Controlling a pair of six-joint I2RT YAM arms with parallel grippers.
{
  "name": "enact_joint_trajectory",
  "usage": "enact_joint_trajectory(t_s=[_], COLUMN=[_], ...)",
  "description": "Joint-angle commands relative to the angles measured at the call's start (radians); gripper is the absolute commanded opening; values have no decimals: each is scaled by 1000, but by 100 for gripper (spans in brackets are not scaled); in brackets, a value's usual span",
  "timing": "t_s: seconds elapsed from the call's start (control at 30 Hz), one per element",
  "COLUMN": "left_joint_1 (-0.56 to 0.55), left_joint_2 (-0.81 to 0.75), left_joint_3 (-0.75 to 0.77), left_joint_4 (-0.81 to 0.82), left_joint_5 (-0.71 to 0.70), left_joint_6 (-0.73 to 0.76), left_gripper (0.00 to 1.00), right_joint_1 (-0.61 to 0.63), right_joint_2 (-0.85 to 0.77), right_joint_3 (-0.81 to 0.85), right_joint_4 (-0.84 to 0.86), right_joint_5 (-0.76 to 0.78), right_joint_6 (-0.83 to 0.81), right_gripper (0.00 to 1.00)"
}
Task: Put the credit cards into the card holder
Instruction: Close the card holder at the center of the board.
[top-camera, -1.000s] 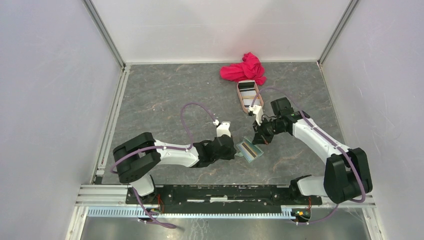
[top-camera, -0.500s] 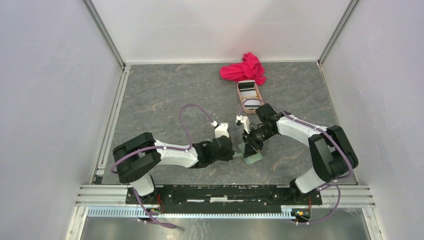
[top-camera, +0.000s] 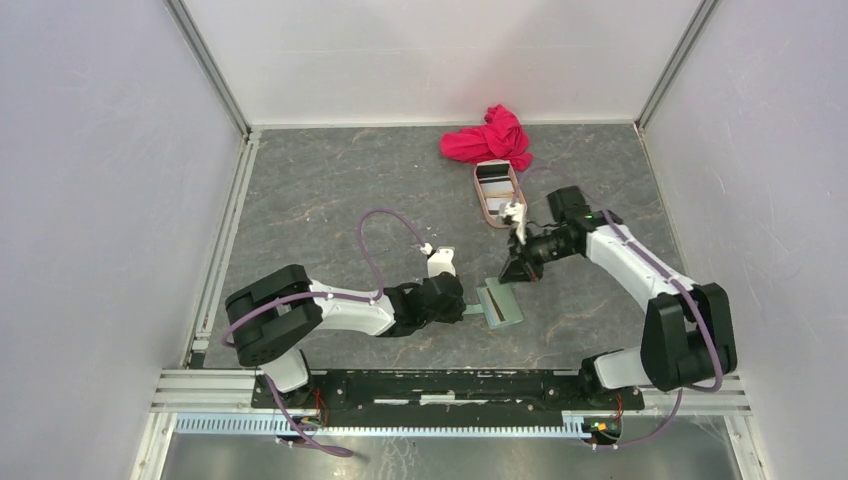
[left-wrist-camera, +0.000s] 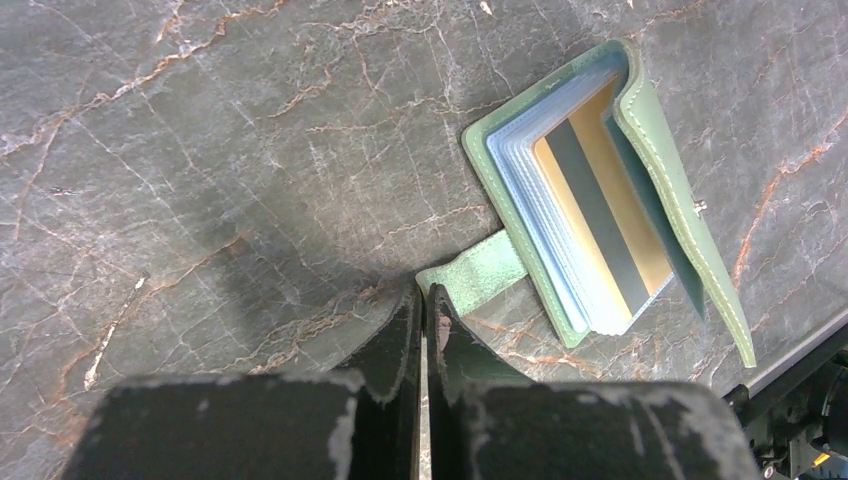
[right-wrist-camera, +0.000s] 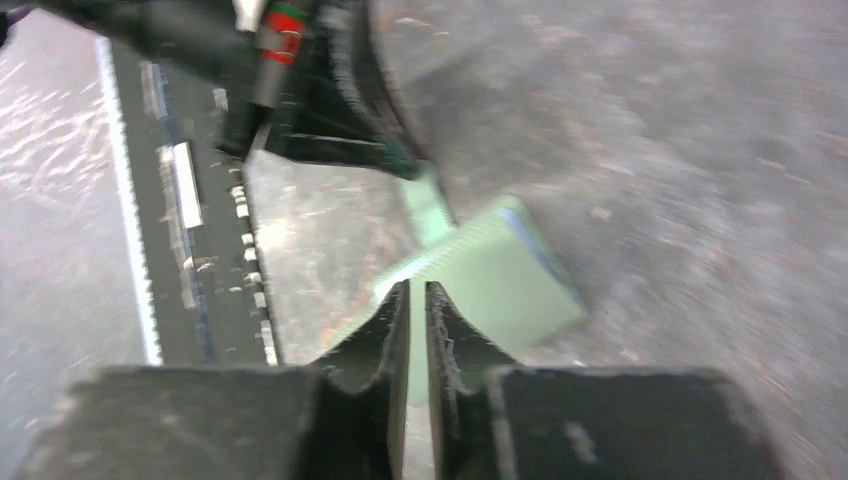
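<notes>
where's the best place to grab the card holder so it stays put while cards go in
Take the card holder by its strap tab, from the left arm's side: it sticks out flat, clear of the pockets and half-raised cover. The left gripper is shut on it there.

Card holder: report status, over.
Left gripper shut on card holder strap. Right gripper slightly open, empty. Orange card inside holder. Half-raised cover partly in the way.

Left gripper (top-camera: 462, 309) touches card holder (top-camera: 500, 304) — right gripper (top-camera: 517, 272) apart
</notes>
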Motion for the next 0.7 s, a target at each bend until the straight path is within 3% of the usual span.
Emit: enact_joint_trajectory(t_s=[0.0,0.07,0.2,0.67], left_joint_1=[8,9,7,8], left_joint_2=[-33,-35,-41,-100], left_joint_3=[-6,-7,-7,-50], left_joint_4=[5,5,14,197], left_joint_5=[-24,-22,-17,57], left_joint_6=[-13,-13,-2,59], left_gripper=[2,2,2,2], right_joint_1=[-172,-192,-169,-42], right_joint_2=[-62,-86,-58,59], right_joint_3=[-37,-108,-210,-220], right_joint_4=[81,195,307,367], right_joint_5=[-14,108,174,128], right_joint_6=[-4,58,94,165], right_gripper=[10,5,0,3])
